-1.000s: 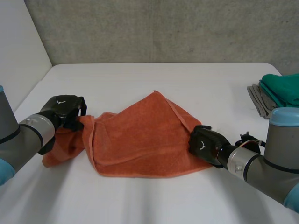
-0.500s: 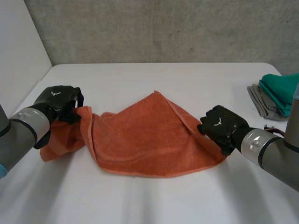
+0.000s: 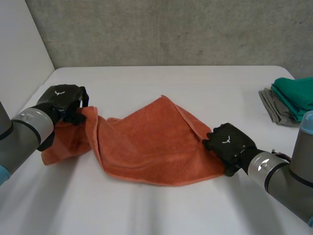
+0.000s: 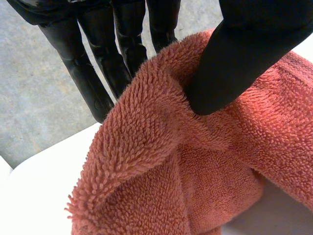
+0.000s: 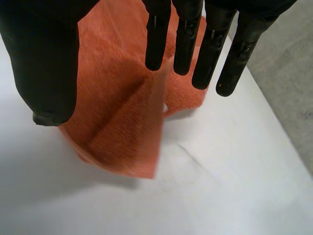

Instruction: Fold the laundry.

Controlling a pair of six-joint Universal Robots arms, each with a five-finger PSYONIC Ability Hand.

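While its thumb presses into the looped pile, the left robot hand (image 3: 62, 100) pinches a bunched corner of the one orange terry towel (image 3: 146, 142). The right robot hand (image 3: 229, 143) sits knuckles-up at the opposite corner; its grip I cannot tell. The towel lies rumpled on the white tabletop (image 3: 161, 210). Well apart, a folded green cloth (image 3: 295, 93) rests on a grey cloth (image 3: 270, 105).

Seeing a white table (image 3: 161, 81) stretching from left to right. Lying rumpled across its middle, toward the near side: an orange towel (image 3: 146, 142). Sitting at the far right edge: a folded grey cloth (image 3: 270, 105), carrying a green cloth (image 3: 293, 93).
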